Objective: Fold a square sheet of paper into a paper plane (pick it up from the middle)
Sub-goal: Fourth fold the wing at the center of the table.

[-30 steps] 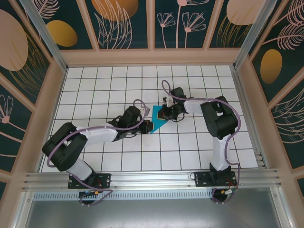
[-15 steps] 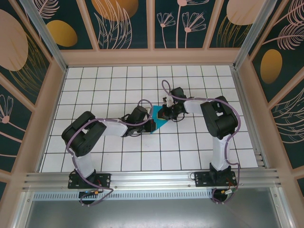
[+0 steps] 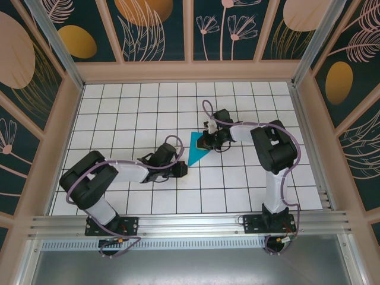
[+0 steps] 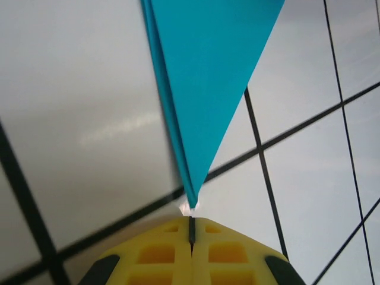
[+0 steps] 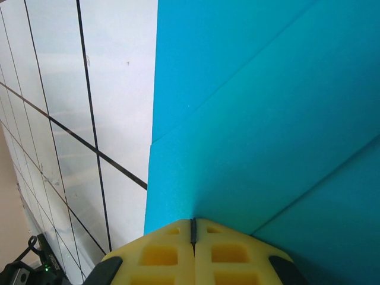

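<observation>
The square sheet of paper (image 3: 195, 148) is folded into a teal-blue triangle lying flat on the white grid table, its sharp tip pointing to the near left. My left gripper (image 3: 183, 169) is shut with nothing in it, just short of that tip. In the left wrist view the paper (image 4: 208, 77) narrows to a point right in front of my shut left gripper (image 4: 192, 222). My right gripper (image 3: 205, 143) is shut and rests on the paper's far right edge. The right wrist view shows the layered paper (image 5: 267, 119) under the shut right gripper (image 5: 192, 224).
The white grid table (image 3: 136, 107) is ringed by wooden frame walls with patterned panels (image 3: 154, 24). An aluminium rail (image 3: 190, 222) runs along the near edge by the arm bases. Open tiles lie to the far left and far right of the paper.
My left gripper slid back along the paper to the near left and came off it, so the tip is now uncovered. The right gripper has stayed put on the paper.
</observation>
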Tool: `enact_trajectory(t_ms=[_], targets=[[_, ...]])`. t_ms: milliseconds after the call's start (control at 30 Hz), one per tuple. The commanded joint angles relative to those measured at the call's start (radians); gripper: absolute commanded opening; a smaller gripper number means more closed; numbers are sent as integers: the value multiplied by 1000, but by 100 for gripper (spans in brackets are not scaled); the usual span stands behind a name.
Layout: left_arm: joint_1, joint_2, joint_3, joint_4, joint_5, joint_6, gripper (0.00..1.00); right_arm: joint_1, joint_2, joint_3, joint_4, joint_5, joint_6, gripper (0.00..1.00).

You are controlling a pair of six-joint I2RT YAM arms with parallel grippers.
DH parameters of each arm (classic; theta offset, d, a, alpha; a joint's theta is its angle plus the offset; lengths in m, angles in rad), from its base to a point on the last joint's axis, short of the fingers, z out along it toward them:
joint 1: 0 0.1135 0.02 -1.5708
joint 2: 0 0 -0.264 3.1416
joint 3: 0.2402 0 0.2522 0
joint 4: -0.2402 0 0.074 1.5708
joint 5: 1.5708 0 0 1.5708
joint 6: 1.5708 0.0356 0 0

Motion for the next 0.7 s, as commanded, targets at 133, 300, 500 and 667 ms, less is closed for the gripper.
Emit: enact_trajectory(t_ms=[133,300,500,667], targets=[[-6,-81,92,-14,-173,-18,4,13,47,-20,-51,168,33,5],[-5,15,176,33,-226,-36,6,18,8,12,-24,144,74,6],[-6,171,244,31,-210,-60,1,16,-42,35,14,115,125,12],[-6,198,241,-6,-262,-50,0,16,-115,14,38,162,166,24]])
